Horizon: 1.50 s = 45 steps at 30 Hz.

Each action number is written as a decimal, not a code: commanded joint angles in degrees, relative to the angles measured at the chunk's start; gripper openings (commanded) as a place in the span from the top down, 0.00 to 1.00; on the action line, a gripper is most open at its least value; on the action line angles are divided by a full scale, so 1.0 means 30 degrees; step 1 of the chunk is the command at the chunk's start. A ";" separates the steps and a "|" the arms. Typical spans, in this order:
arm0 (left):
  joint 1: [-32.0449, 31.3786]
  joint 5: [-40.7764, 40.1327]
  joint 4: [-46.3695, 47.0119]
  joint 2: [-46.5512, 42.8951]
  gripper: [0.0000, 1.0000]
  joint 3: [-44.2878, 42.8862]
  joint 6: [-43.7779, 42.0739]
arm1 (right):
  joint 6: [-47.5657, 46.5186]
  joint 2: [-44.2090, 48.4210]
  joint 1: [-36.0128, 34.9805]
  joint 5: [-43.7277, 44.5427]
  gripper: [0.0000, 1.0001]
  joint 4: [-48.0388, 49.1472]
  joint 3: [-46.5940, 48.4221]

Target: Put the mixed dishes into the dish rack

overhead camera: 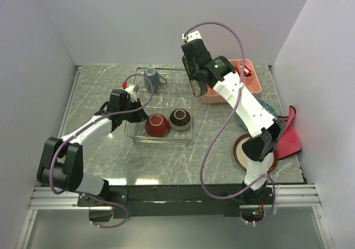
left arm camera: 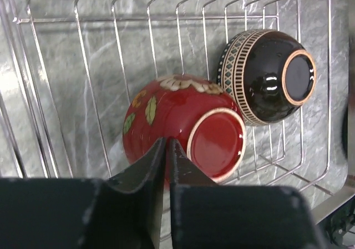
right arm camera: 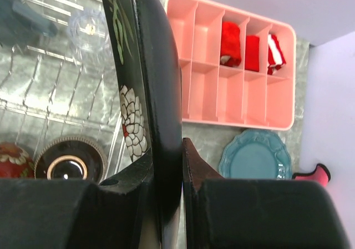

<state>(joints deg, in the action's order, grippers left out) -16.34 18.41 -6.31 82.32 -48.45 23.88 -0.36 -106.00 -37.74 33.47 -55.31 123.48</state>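
My right gripper (overhead camera: 194, 74) (right arm camera: 166, 148) is shut on the black floral square plate (overhead camera: 196, 88) (right arm camera: 145, 66) and holds it on edge above the right end of the wire dish rack (overhead camera: 145, 140) (left arm camera: 83, 66). My left gripper (overhead camera: 132, 95) (left arm camera: 167, 145) is shut and empty, over the rack's left side and just above the red bowl (overhead camera: 157, 125) (left arm camera: 183, 124). The red bowl lies upside down in the rack beside the small dark patterned bowl (overhead camera: 180, 119) (left arm camera: 269, 74). The grey-blue mug (overhead camera: 151, 76) and the clear glass (right arm camera: 89, 30) stand at the rack's far end.
The pink compartment tray (overhead camera: 250, 85) (right arm camera: 238, 102) with small red cloths (right arm camera: 244, 49) sits at the back right. The teal scalloped plate (right arm camera: 256, 156) lies in front of it. The red-rimmed cream plate (overhead camera: 239, 152) lies under my right arm, with the pink-red cloth (overhead camera: 289, 135) beside it.
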 commanded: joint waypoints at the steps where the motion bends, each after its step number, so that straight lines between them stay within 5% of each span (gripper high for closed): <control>1: 0.0026 -0.0512 0.0373 -0.1454 0.86 0.0124 0.0070 | 0.0613 0.0819 0.0040 0.0708 1.00 0.0917 0.0794; 12: 0.0610 -0.2708 -0.1180 -0.2304 0.75 -0.4563 -0.2216 | 0.0910 0.1288 0.0098 0.0939 1.00 0.0566 -0.0232; 16: 0.1839 -0.4932 -0.0886 -0.2802 0.99 -0.4156 -0.2278 | 0.1261 0.1260 0.0040 0.1555 1.00 0.0682 -0.0204; 22: 0.3834 -0.4235 -0.1911 -0.1896 0.99 -0.3247 -0.1953 | 0.1584 0.1084 0.0069 0.1528 1.00 0.0536 0.0119; 35: 0.3689 -0.2771 -0.2557 0.1093 0.99 -0.2193 -0.2012 | 0.2405 0.0088 0.0098 0.1880 1.00 0.0214 0.0793; 45: 0.1258 -0.1833 -0.2322 0.0334 0.99 -0.1284 -0.1866 | 0.2640 -0.0059 0.0157 0.1762 1.00 0.0067 0.0558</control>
<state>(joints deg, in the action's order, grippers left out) -8.99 8.14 -14.04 85.65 -54.17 17.67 6.42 -107.26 -37.63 34.96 -59.75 121.78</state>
